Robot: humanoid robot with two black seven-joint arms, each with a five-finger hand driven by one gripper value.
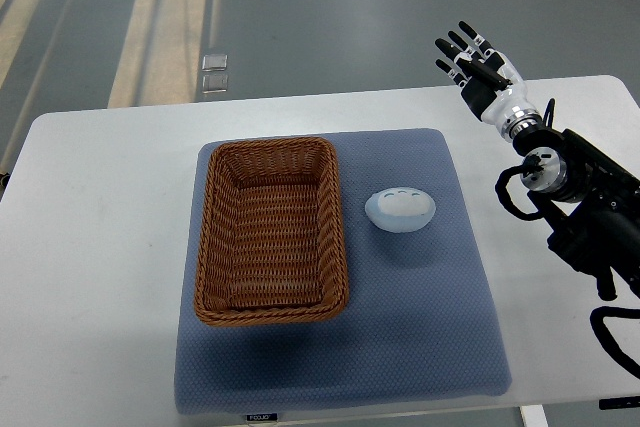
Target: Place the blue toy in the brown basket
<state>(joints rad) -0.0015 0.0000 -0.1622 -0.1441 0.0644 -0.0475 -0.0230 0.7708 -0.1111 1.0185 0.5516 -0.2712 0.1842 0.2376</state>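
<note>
Nearest the camera lies the front edge of a blue mat (420, 347), spread over the white worktop (100, 247). On the mat the brown basket (271, 231) stands empty, and just beside its right wall — apart from it, not touching — rests the blue toy (400, 209), a pale, rounded, egg-like piece. The right hand (478, 69) is held above the far right corner of the worktop, well apart from the toy, with its fingers (455, 45) spread and released, grasping nothing. No left arm is shown.

The step in hand is judged to be the approach. The hand should be brought down over the toy with the fingers kept wide, and closed around its broad middle — a smooth, rounded body is likely to slip from a fingertip pinch. The basket wall should be cleared before the toy is released.
</note>
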